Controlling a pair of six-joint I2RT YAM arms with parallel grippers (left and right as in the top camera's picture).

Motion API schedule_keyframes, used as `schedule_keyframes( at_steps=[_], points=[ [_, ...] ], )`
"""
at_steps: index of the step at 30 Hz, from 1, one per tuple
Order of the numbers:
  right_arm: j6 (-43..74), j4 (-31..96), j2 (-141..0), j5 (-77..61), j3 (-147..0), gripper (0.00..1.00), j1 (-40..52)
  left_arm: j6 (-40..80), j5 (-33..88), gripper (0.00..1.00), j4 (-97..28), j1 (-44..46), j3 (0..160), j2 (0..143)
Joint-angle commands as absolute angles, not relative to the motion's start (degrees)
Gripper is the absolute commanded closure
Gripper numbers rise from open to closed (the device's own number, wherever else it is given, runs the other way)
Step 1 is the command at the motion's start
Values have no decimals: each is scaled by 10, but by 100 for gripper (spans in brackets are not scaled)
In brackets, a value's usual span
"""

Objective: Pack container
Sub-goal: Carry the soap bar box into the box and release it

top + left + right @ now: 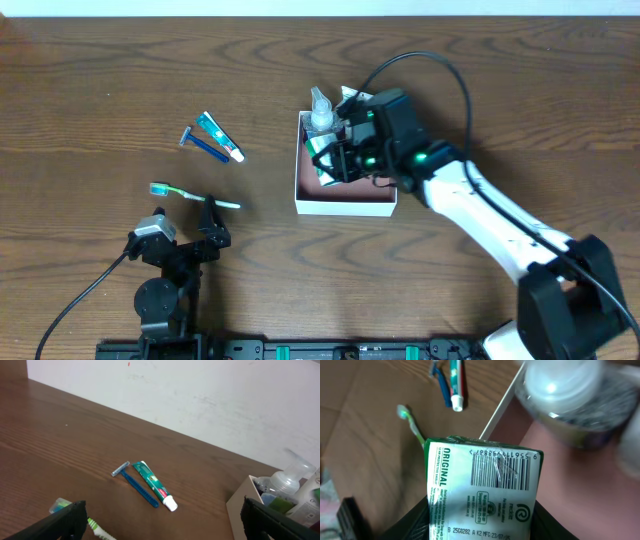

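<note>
The right gripper (338,160) clenches a green barcoded carton (485,485) just over the container (345,208) — likely to slot it beside the bottles (320,112) inside. Well left of the container, the left gripper (188,225) sits spread — empty.

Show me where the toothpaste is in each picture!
Overhead: the toothpaste tube lies left of the container, upper left of middle.
Left wrist: near the middle, slanting down to the right.
Right wrist: at the top edge, above the green box.
Landmark: the blue razor lies just beside it in all three views.
</note>
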State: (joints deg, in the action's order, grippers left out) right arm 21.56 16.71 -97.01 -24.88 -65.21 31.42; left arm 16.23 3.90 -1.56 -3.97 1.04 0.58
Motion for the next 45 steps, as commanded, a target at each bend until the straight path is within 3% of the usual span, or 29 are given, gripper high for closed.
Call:
schedule_keyframes(
  at_steps=[1, 14, 22, 26, 31, 35, 45],
  points=[
    [276, 156, -990, -176, -660, 70, 334, 153, 45, 2, -38, -38, 2, 3],
    [313, 139, -1004, -55, -660, 73, 359, 153, 45, 2, -38, -38, 2, 3],
    [318, 139, -1004, -47, -660, 68, 365, 153, 45, 2, -38, -38, 2, 3],
    [328, 135, -1004, -47, -660, 65, 369, 153, 45, 2, -38, -38, 2, 3],
    [328, 128, -1004, -47, -660, 46, 372, 153, 45, 2, -38, -38, 2, 3],
    [328, 128, -1004, -47, -660, 40, 372, 153, 45, 2, -38, -38, 2, 3],
    [328, 128, -1004, -50, -660, 38, 372, 153, 45, 2, -38, -38, 2, 3]
  ],
)
